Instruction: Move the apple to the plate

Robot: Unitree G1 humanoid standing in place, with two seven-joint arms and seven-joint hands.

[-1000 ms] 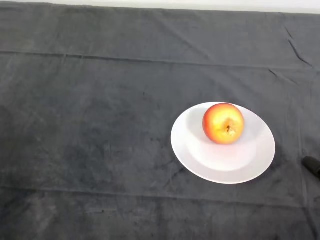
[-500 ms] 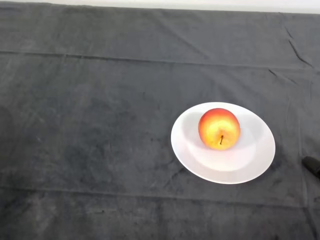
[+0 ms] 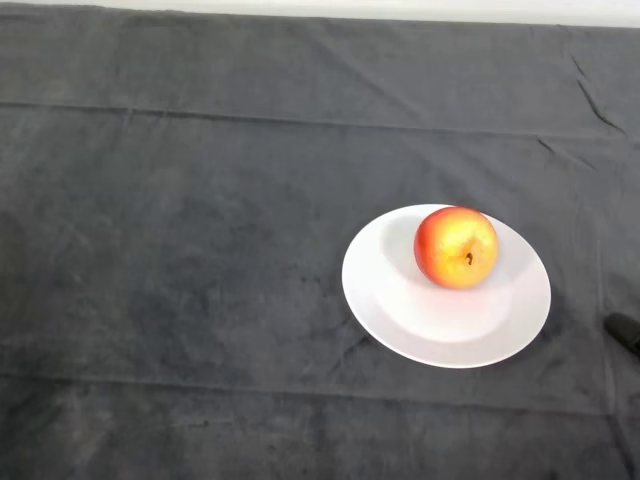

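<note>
A dark cloth [image 3: 200, 250] covers the bench — creased, with long folds running across it near the far side and the near side. A small black thing [image 3: 625, 332] shows at the right edge — unclear what.

Apple [image 3: 456, 247] on white plate [image 3: 420, 325], dark cloth [image 3: 180, 250] beneath.

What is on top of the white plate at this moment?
A red and yellow apple sits on the white plate, toward its far side, stem end turned to the camera. The patch of plate under the apple is hidden. The plate rests on the dark cloth.
</note>
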